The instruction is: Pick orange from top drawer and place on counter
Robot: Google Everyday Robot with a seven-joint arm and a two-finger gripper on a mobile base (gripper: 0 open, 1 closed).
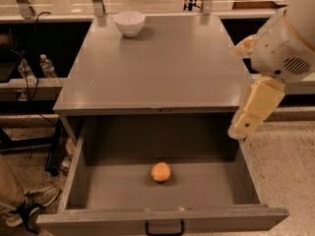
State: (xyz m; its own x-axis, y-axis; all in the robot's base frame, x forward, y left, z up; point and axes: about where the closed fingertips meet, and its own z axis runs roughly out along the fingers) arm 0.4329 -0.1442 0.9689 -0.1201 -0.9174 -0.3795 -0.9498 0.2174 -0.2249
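The orange [161, 171] lies on the floor of the open top drawer [108, 188], near its middle and toward the front. The drawer's black handle [165, 228] shows at the bottom edge. The grey counter [162, 63] is above it. My gripper [242, 126], the cream end of the white arm, hangs at the right, above the drawer's right wall near the counter's front right corner. It is up and to the right of the orange and apart from it.
A white bowl [129, 22] stands at the counter's back left. A water bottle [47, 65] and cables are on the left shelf. A person's shoe [34, 203] is on the floor at bottom left. Metal posts rise behind the counter.
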